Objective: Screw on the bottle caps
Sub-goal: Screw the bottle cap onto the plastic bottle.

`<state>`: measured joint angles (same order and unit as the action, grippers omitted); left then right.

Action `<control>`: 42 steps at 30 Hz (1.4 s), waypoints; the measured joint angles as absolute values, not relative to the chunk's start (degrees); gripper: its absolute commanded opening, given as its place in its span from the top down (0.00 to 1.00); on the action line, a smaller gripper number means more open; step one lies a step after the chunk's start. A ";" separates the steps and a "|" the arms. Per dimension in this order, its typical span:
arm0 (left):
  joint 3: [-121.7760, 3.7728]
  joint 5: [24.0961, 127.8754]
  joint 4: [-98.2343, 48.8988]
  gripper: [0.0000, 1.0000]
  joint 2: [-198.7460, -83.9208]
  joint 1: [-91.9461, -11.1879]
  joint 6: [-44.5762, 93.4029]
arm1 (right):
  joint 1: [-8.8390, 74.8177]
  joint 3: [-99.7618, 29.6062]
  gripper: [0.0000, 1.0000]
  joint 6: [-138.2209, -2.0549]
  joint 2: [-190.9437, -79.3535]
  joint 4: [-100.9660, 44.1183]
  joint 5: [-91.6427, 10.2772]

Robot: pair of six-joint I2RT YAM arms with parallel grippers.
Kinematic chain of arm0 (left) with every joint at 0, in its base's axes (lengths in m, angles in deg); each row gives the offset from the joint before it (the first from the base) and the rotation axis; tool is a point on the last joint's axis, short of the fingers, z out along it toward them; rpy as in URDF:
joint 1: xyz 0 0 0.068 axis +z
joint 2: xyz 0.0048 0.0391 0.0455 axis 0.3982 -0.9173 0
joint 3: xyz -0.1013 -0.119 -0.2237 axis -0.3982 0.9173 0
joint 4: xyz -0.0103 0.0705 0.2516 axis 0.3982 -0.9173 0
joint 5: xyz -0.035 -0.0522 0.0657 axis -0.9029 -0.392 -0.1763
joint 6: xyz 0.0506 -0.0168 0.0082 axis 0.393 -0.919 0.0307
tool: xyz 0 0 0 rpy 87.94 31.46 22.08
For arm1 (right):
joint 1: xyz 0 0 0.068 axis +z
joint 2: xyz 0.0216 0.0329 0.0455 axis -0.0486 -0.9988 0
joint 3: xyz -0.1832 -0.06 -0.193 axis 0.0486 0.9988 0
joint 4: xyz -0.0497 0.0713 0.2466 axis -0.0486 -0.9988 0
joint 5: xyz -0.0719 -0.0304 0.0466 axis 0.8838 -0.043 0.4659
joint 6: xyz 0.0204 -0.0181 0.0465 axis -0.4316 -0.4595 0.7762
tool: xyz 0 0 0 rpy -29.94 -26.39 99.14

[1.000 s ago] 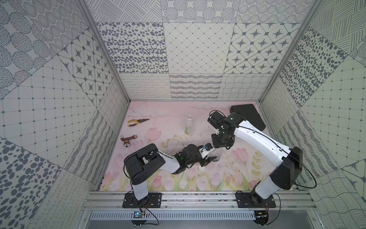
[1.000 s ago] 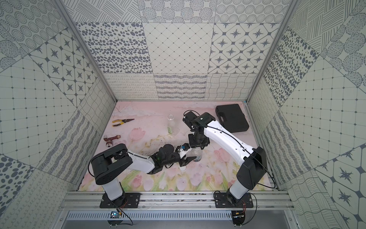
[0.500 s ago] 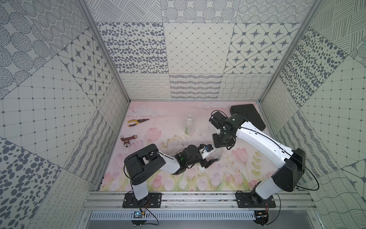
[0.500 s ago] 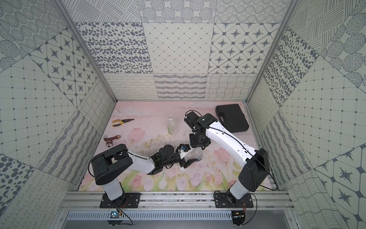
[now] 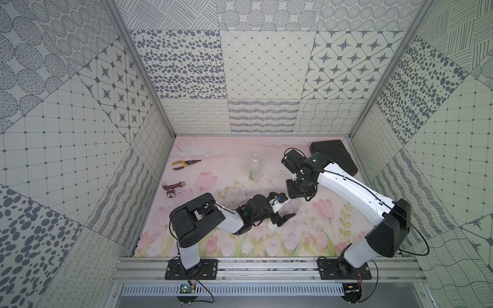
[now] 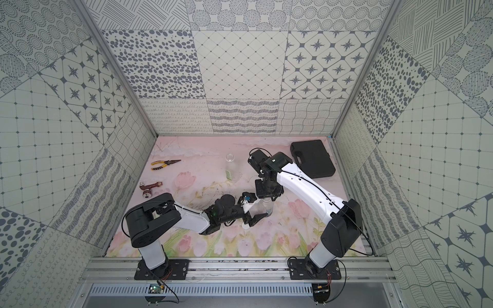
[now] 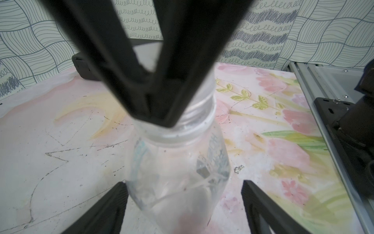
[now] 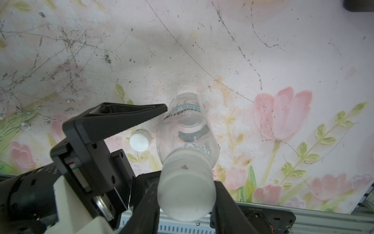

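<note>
Since 1 second ago the left gripper (image 5: 289, 210) has let go of the short bottle (image 8: 188, 129). Its 2 fingers (image 7: 107, 208) now stand wide apart on either side of the body, with bare mat showing in both gaps in the left wrist view. The bottle stands upright near the middle of the floral mat (image 5: 333, 226). Above it, the right gripper (image 8: 186, 195) points straight down and is clamped on the held cap (image 8: 186, 188), which sits on the bottle's neck (thread ridges show below it in the left wrist view). The right arm has barely shifted. The loose cap (image 8: 139, 139) lies flat on the mat just beside the bottle's base, close to 1 finger of the left gripper. The tall bottle (image 5: 254, 168), with a green label, stands uncapped toward the rear, well apart from both grippers. Pliers (image 5: 185, 164), a red-brown tool (image 5: 172, 186) and a black case (image 5: 333, 154) lie nearer the walls.
</note>
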<state>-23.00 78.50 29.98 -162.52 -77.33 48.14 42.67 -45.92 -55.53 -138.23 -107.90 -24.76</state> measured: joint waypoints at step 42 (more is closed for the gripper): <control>-24.05 78.11 30.33 0.10 -164.10 -77.29 46.26 | 41.90 -45.44 0.42 -56.26 -140.15 -110.23 -23.08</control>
<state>-24.05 78.11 30.33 -164.10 -77.29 46.26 41.90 -45.44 -56.26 -140.15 -110.23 -23.08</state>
